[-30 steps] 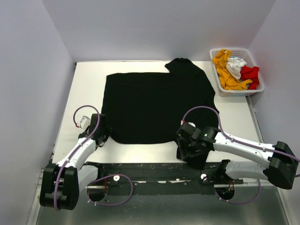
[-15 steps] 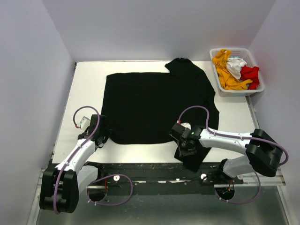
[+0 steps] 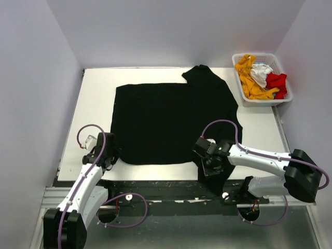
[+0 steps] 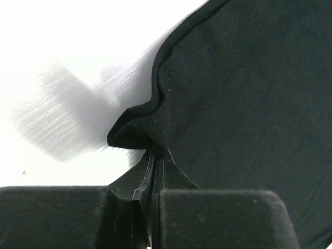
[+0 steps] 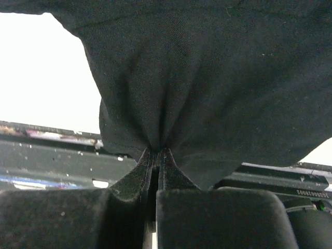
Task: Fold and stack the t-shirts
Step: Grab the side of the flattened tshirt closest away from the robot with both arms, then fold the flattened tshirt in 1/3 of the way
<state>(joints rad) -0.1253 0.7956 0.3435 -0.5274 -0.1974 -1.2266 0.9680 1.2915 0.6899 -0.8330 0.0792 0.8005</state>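
Snapped shut in the last second, with the right gripper now pinching the black shirt at its near sleeve, lower right of centre, and the left gripper clamped on its lower-left corner. Looks like the first fold starting, shirt spread flat mid-frame; calls for lifting sleeve and corner together toward the frame's top.

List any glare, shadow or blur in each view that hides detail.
Top external: even light, sharp, but the large black cloth t-shirt reads as one flat dark mass. Left wrist: the white table is blown out, with a streaky grey shadow beside the shirt's edge; the left claw is blurred. Right wrist: table glare upper left, right claw soft-focused.
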